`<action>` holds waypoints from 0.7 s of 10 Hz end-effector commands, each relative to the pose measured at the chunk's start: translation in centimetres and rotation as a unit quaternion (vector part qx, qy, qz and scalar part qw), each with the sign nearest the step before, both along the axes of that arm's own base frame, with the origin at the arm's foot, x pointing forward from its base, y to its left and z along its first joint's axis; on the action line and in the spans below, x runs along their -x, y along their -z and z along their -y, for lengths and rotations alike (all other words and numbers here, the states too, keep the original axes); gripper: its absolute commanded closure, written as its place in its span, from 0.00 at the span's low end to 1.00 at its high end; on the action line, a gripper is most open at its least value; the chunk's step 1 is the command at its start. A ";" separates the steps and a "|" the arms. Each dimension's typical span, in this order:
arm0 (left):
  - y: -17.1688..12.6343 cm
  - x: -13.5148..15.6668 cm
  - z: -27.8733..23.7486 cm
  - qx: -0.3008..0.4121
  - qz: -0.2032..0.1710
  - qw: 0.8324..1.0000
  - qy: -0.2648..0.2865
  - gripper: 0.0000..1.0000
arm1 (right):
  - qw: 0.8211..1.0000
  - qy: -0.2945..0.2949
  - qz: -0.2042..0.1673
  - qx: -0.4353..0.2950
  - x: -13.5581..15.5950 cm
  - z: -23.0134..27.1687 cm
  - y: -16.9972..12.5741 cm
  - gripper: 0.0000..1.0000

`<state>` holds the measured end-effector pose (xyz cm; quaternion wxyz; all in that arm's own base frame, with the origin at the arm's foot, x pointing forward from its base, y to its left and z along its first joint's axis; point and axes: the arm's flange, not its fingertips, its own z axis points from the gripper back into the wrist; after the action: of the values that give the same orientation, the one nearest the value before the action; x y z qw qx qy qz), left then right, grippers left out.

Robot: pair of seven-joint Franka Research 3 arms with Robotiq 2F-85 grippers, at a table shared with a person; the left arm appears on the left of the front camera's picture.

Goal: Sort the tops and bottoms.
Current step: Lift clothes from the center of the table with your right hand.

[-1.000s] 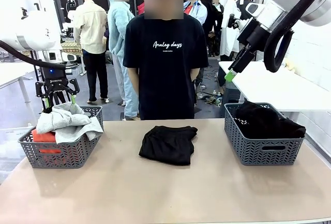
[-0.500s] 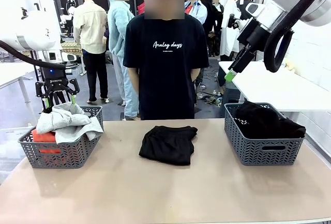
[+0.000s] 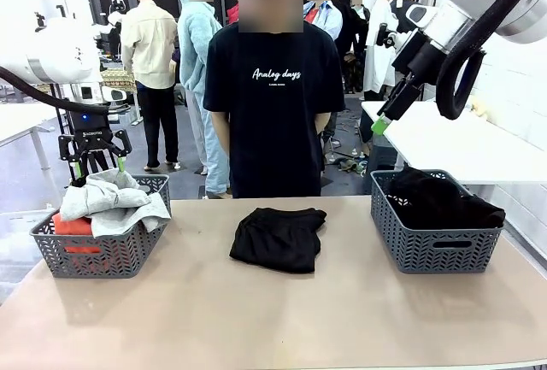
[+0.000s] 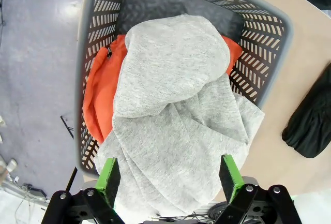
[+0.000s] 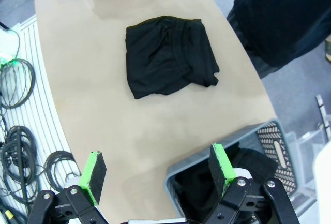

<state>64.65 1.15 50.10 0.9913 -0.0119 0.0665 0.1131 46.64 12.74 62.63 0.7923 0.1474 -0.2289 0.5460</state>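
The tops lie in the grey left basket (image 3: 102, 255): a light grey sweatshirt (image 3: 107, 199) heaped over an orange piece (image 3: 75, 226). My left gripper (image 3: 97, 163) hangs open just above and behind them. From its wrist the grey sweatshirt (image 4: 176, 105) covers most of the orange piece (image 4: 101, 94), and nothing sits between the left gripper's (image 4: 168, 175) green pads. One of the bottoms, a folded black garment (image 3: 278, 237), lies mid-table. Another black garment (image 3: 440, 199) fills the right basket (image 3: 436, 250). My right gripper (image 3: 382, 122) is open, high above that basket, with the folded black garment (image 5: 168, 56) far below it.
A person in a black lettered T-shirt (image 3: 273, 105) stands at the far edge, hands behind the back. The right wrist view catches the right basket's rim (image 5: 274, 141) and cables (image 5: 15, 151) off the table's side. A white table (image 3: 461, 143) stands behind the right basket.
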 end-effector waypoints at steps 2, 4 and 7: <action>0.0 0.0 0.0 -0.001 0.000 1.000 -0.003 0.00 | 1.000 0.001 -0.001 0.004 0.0 0.0 0.0 0.00; 0.0 0.0 0.0 -0.001 0.000 1.000 -0.003 0.00 | 1.000 0.001 -0.001 0.004 0.0 0.0 0.0 0.00; 0.0 0.0 0.0 -0.001 0.000 1.000 -0.003 0.00 | 1.000 0.001 -0.001 0.004 0.0 0.0 0.0 0.00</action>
<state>64.65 1.15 50.10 0.9913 -0.0119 0.0665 0.1131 46.64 12.74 62.63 0.7923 0.1474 -0.2289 0.5460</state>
